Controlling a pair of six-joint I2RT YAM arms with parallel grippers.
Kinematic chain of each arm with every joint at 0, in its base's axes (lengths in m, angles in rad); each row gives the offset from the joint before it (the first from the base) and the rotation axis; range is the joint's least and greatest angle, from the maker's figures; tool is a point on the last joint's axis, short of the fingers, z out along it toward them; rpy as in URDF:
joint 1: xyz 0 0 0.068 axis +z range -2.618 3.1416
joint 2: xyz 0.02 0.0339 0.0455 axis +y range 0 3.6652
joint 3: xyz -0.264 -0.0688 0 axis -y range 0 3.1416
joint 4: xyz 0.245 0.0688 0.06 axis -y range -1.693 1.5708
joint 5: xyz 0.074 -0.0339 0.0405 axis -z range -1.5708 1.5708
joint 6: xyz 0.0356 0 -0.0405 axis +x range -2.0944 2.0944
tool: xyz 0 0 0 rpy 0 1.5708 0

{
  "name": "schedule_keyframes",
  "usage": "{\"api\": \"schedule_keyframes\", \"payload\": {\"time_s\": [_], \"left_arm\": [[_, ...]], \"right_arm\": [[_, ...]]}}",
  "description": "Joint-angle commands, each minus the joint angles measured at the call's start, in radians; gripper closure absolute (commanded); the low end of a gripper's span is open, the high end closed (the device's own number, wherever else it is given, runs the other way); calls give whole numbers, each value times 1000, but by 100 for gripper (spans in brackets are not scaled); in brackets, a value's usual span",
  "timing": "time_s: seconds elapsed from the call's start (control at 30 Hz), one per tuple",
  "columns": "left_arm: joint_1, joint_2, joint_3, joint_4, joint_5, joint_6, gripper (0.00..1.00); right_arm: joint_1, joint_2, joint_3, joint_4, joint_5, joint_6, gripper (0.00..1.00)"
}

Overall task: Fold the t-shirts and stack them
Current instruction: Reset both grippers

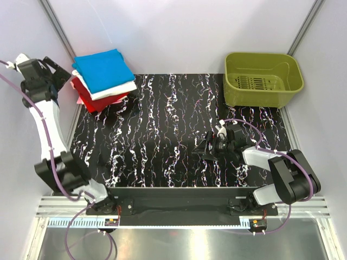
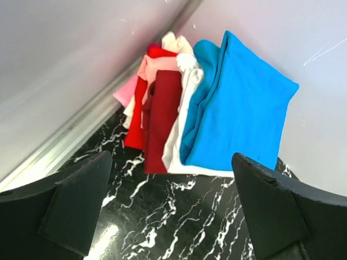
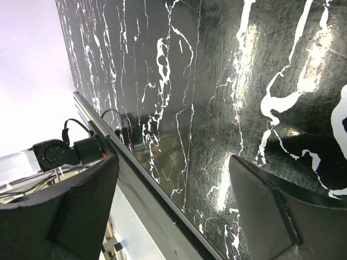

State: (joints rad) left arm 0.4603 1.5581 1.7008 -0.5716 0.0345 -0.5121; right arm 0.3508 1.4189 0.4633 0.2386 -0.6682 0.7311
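Several folded t-shirts lie stacked at the table's far left corner: the turquoise-blue one (image 1: pixel 103 69) on top, the white one (image 1: pixel 115 90) under it, red and pink ones at the bottom. In the left wrist view the blue, white, red and pink shirts lie ahead of the open jaws. My left gripper (image 1: pixel 60 76) is open and empty, raised just left of the stack. My right gripper (image 1: pixel 205 148) is open and empty, low over the table at the right middle, far from the shirts.
An olive-green plastic basket (image 1: pixel 262 79) stands at the far right corner. The black marbled table top (image 1: pixel 162 135) lies between the shirts and the basket. White walls close the back and both sides. The table's near edge rail (image 3: pixel 157 200) shows in the right wrist view.
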Motion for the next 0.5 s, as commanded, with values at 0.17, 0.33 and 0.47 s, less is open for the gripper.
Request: {"api": "schedule_keyframes", "payload": {"time_s": [0.17,0.33,0.47], "left_arm": [[6,-419,-367,133,-42,21,1],[-18,-590,-619,154,-6,57,1],[-32,-735,-797,130,103,57,1]], "right_arm": [[-6,-17,-5,28,-2,-1,6],[-7,-20,-3,27,-2,-2,0],[-7,-20,0,21,-5,-6,0]]}}
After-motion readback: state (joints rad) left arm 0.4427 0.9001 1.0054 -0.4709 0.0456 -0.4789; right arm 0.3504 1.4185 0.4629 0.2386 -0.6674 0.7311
